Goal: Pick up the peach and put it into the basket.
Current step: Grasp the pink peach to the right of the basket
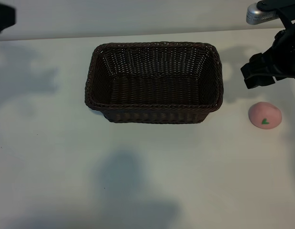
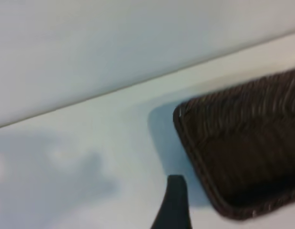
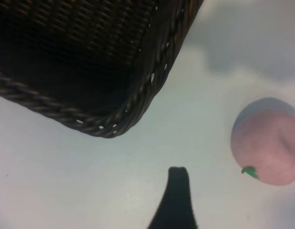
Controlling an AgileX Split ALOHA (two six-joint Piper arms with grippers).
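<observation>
Resting on the table's right edge, the peach (image 1: 265, 115) lies apart from the basket (image 1: 154, 107); right gripper (image 1: 261, 71) hovers above it, fingers spread, empty.

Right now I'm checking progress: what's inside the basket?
Nothing: the basket shows only bare woven floor and walls. The peach sits on the table to its right. The inside of the near wall is hidden.

One basket, one peach, two robot arms at a white table.

A single dark woven basket (image 1: 153, 82) stands on the one table (image 1: 52, 157), with one pink peach (image 1: 265, 115) bearing one green leaf mark; one arm shows at each far corner, two in all.
</observation>
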